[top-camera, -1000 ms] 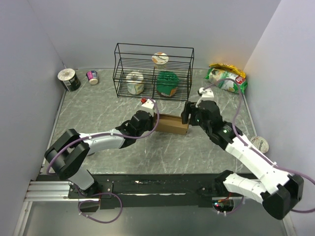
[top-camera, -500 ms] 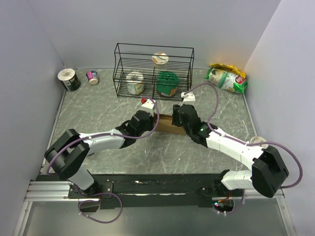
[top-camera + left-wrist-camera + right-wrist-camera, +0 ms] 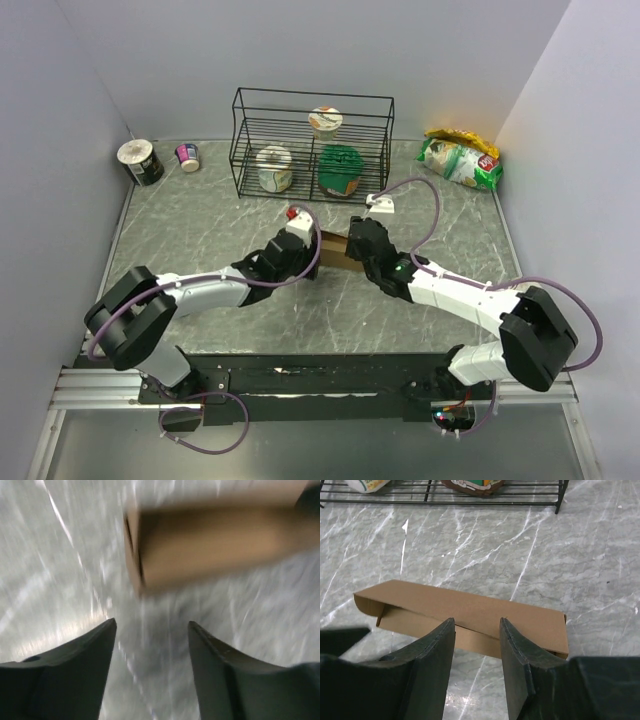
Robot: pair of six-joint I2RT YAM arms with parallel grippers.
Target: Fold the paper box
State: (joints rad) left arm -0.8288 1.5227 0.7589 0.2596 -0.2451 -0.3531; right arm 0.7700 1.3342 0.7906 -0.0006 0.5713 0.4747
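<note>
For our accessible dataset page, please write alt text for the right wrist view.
A brown paper box lies flat on a grey marbled table, open at its left end. The right gripper hovers before it, open. A black wire rack crosses the top.

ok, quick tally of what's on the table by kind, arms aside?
paper box: 1
wire rack: 1
cups: 4 (one on the rack top, one inside it, two at far left)
green tub in the rack: 1
snack bags: 2
Total: at least 9
</note>
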